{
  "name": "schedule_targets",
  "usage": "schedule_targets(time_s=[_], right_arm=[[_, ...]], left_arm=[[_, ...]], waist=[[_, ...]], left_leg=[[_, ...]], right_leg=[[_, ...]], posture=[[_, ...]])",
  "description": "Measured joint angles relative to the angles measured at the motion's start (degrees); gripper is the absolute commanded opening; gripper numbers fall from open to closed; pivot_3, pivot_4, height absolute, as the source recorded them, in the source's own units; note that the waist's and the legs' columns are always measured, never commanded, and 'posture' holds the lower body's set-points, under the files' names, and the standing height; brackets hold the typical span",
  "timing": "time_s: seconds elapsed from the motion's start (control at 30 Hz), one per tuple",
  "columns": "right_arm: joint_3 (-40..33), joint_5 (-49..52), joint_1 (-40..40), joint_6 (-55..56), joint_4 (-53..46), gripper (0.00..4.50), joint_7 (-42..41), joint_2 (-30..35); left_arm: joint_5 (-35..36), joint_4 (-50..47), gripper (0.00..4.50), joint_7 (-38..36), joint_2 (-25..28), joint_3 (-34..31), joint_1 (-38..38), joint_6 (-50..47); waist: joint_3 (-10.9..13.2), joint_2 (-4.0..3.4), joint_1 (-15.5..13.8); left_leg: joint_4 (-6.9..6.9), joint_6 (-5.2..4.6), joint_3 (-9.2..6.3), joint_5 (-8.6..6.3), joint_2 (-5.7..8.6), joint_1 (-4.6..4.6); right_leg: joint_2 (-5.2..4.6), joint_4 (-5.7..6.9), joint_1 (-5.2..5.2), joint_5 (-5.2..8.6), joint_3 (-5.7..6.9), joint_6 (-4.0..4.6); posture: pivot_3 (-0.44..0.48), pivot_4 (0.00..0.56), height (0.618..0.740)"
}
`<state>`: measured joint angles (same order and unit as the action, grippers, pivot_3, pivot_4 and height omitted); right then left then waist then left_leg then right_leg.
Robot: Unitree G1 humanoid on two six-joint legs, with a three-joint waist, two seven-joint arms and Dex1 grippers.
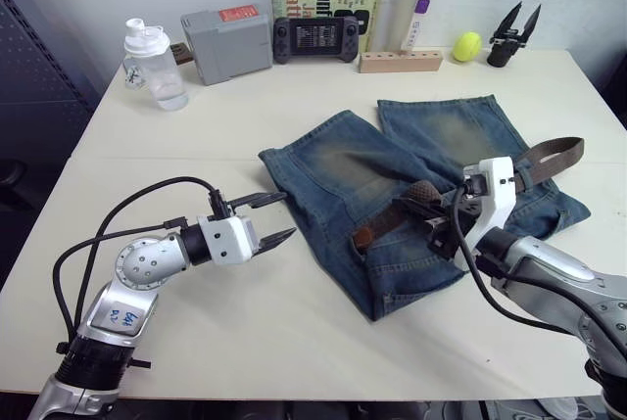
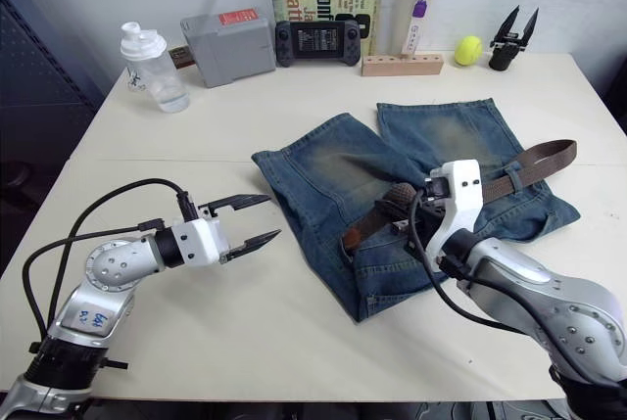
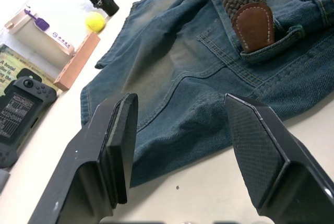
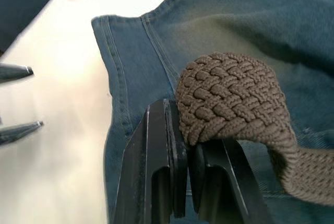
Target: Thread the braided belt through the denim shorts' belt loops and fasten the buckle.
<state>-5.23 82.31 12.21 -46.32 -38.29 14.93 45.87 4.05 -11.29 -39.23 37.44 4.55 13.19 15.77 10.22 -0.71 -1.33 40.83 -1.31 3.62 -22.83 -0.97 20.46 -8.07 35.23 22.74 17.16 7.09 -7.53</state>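
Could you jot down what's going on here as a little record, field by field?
Surface: white table
Main item: denim shorts lying flat
Belt: braided belt across the waist, leather tip tucked under a belt loop
Right gripper: shut on a hump of the belt
Left gripper: open, over the table beside the shorts
Back of table: bottle, game console, yellow ball

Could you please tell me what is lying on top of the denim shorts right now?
The braided belt lies across the shorts, its leather tip tucked under a belt loop. The right gripper pinches a raised fold of it. The right arm hides the belt's middle.
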Motion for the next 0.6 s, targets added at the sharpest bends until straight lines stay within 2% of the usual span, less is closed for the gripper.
schedule_targets(time_s=[0.27, 0.6], right_arm=[[2.9, -8.1, 3.6, -4.3, -2.7, 0.00, -0.3, 1.5], [4.5, -11.4, 8.9, -10.3, -6.4, 0.00, -1.6, 5.6]], left_arm=[[-0.1, 0.1, 2.94, -0.2, -0.1, 0.0, 0.2, 0.5], [-0.4, 0.7, 2.94, -0.4, -0.4, 0.0, 1.0, 1.5]], waist=[[0.0, 0.00, 0.0], [0.0, 0.00, 0.0]], left_leg=[[0.01, 0.00, -0.01, 0.00, 0.00, 0.02], [-0.01, 0.00, -0.07, 0.00, -0.01, 0.05]], right_leg=[[0.00, -0.03, -0.01, 0.00, 0.02, 0.00], [-0.01, -0.12, -0.03, -0.01, 0.07, -0.01]], posture=[[0.000, 0.150, 0.731], [0.000, 0.150, 0.731]])
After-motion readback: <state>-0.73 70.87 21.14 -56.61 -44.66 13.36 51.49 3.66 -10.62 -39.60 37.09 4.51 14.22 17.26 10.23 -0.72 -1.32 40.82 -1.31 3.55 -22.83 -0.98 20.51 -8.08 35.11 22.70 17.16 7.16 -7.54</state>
